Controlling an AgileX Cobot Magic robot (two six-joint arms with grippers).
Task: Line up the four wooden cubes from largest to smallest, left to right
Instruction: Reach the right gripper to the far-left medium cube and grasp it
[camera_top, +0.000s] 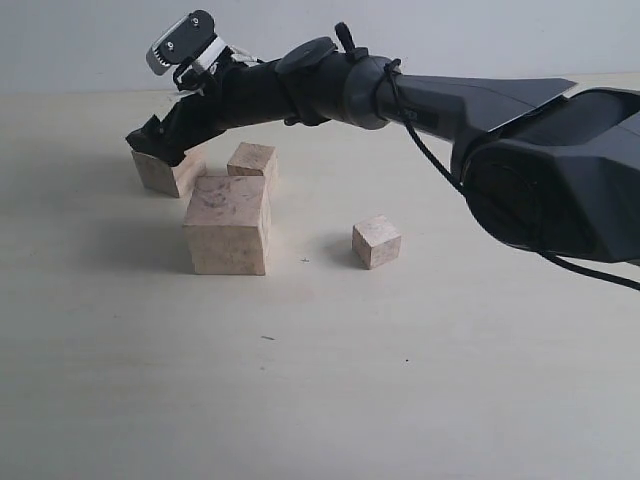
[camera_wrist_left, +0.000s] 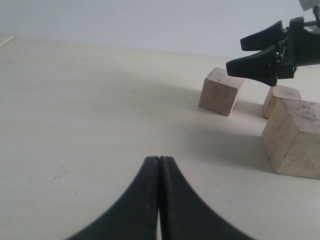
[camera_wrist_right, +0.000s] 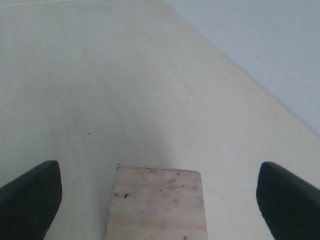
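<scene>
Four wooden cubes rest on the pale table. The largest cube (camera_top: 228, 225) stands front left, with a mid-sized cube (camera_top: 252, 162) just behind it. Another mid-sized cube (camera_top: 170, 171) sits at the far left, and the smallest cube (camera_top: 377, 241) lies apart to the right. My right gripper (camera_top: 152, 140) reaches across and hovers open just over the far-left cube (camera_wrist_right: 157, 205), which shows between its spread fingers (camera_wrist_right: 31, 200) without touching them. My left gripper (camera_wrist_left: 159, 160) is shut on nothing and points over bare table to the left of the cubes (camera_wrist_left: 221, 91). It is out of the exterior view.
The right arm's dark body (camera_top: 540, 160) fills the upper right of the exterior view and spans above the table behind the cubes. A plain wall (camera_top: 90, 40) bounds the table at the back. The table (camera_top: 320, 400) extends toward the front.
</scene>
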